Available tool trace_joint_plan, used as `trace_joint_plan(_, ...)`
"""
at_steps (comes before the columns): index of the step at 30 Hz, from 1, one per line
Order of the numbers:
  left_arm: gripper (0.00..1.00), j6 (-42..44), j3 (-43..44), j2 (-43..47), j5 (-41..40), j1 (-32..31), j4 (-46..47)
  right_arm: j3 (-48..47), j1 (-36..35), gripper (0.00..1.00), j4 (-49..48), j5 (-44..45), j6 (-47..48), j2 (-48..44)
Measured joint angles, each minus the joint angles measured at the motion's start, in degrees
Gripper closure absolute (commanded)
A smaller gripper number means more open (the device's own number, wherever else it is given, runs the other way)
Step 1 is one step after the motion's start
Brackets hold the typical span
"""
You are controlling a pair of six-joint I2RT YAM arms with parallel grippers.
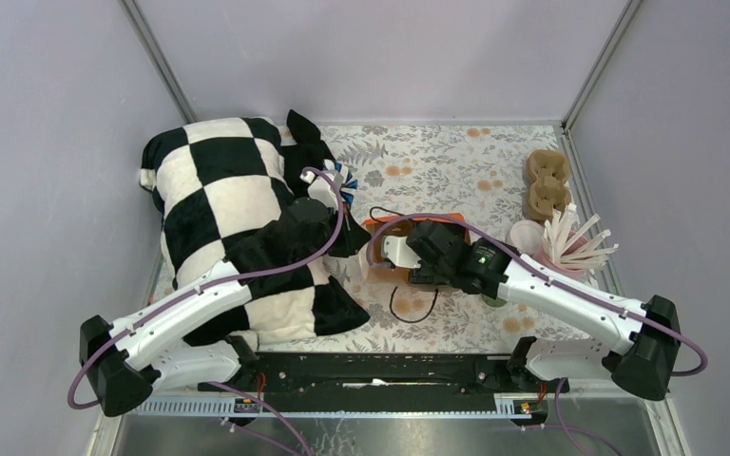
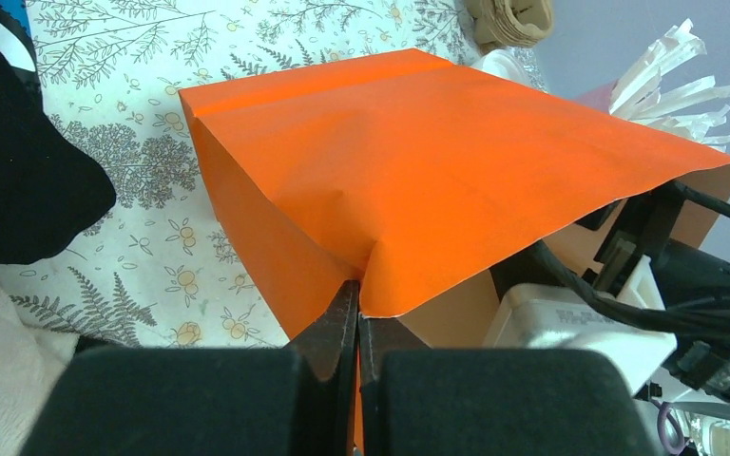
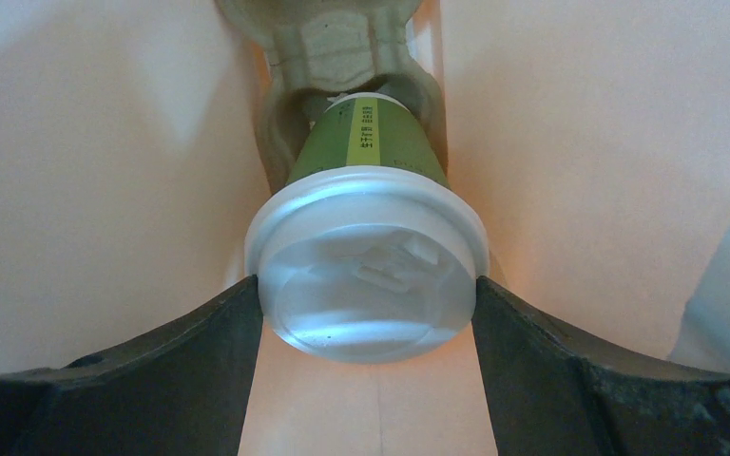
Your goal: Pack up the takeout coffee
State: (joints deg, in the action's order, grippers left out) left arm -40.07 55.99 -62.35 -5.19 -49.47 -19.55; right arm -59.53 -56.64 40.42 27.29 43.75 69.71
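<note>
While right fingers (image 3: 200,361) clasp takeout coffee (image 3: 366,275), label print (image 3: 366,128) illegible

Both jaws in grip, right wider.

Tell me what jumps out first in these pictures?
A bright orange paper bag sits in the middle, its edge pinched by the left gripper. Inside it, the right gripper holds a white-lidded green takeout coffee, its base at a pulp carrier. A big black-and-white checkered cushion sprawls on the left.

White arms (image 1: 182,306) — black joints, purple cables (image 1: 276,270)
</note>
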Motion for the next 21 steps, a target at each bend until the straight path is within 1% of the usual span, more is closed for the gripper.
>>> trace_joint_plan(5,1.00,0.0,-0.9,0.4,0.0,-0.6,1.6,4.5,2.4,0.58,-4.3,-1.8,1.7,-3.3)
trace_joint_plan(9,1.00,0.0,-1.2,0.4,0.1,-1.2,2.2,7.0,2.8,0.58,-6.8,-3.0,2.6,-5.2)
trace_joint_plan(21,1.00,1.2,-1.2,0.3,0.2,-2.6,2.1,11.2,3.4,0.59,-12.5,-2.3,4.0,-5.4)
